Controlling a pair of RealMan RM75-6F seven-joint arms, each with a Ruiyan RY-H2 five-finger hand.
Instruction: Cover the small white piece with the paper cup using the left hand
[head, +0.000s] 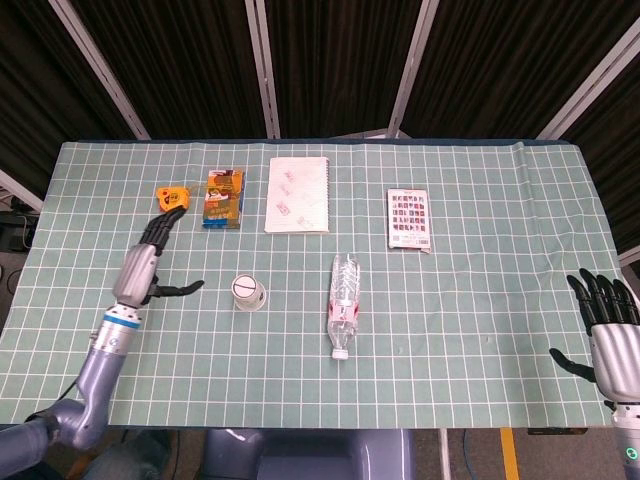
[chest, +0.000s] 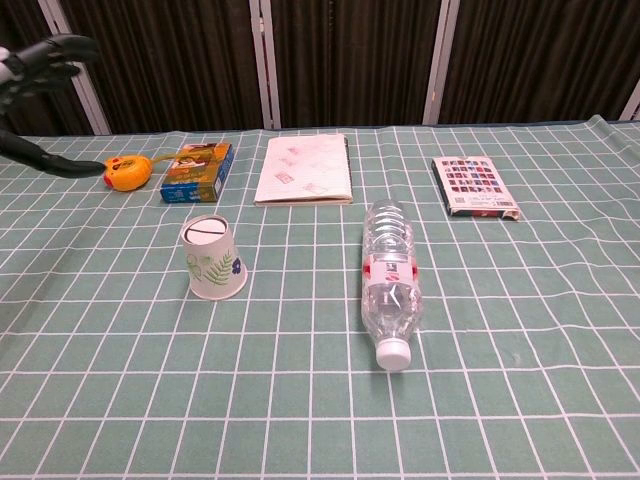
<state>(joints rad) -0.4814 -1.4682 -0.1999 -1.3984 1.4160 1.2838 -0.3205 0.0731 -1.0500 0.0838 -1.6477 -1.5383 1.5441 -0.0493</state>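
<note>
Left hand (head: 150, 262) hangs spread and empty, left of the cup (head: 247, 292), which stands inverted on the table (head: 480, 300); the white piece is hidden, presumably beneath. Withdraw it leftward and high, so nothing brushes the cup.

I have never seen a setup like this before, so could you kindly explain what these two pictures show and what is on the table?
This is a two-armed robot with human-like hands, seated at a table with a green checked cloth. The head view looks down from above; the chest view looks forward from lower down. The left hand is open and holds nothing; to its right stands an upside-down white paper cup with a leaf print. The right hand is open too, at the table's edge. Also lying there: a clear plastic bottle on its side, a white notebook, a patterned card pack, a colourful small box and an orange tape measure.
</note>
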